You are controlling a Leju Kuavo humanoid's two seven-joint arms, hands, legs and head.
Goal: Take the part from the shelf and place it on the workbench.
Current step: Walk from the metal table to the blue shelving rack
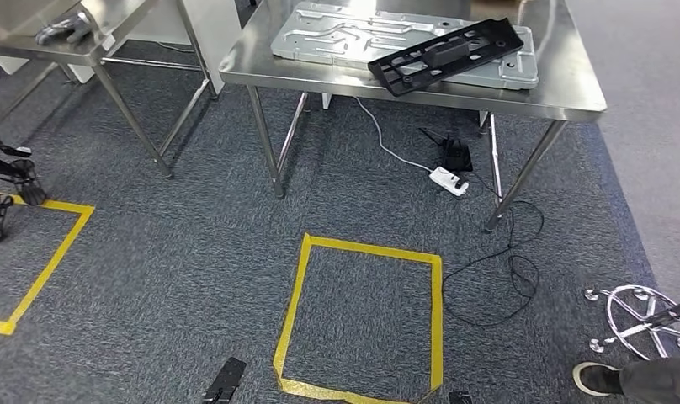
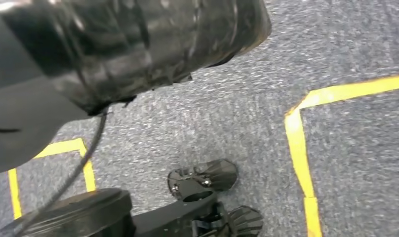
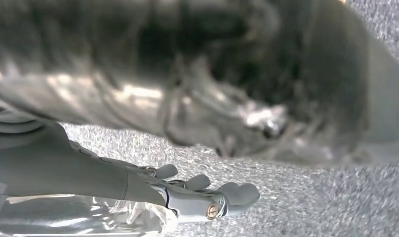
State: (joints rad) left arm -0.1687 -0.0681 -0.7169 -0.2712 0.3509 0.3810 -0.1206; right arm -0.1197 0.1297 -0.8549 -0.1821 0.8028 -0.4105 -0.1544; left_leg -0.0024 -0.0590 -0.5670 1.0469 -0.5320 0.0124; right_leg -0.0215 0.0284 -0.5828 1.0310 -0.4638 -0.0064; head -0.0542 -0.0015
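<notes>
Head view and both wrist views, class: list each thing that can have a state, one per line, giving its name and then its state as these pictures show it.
black part: lying flat, tilted across the metal panel
metal panel: flat on the workbench
workbench: standing, loaded
power strip: on the carpet, white cable attached
right hand: fingers extended, holding nothing, hanging above the carpet
left hand: open, holding nothing

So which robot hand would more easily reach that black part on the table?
Right, probably: the black part lies toward the table's right side. The right robot hand hangs open over the carpet; slight edge only.
</notes>
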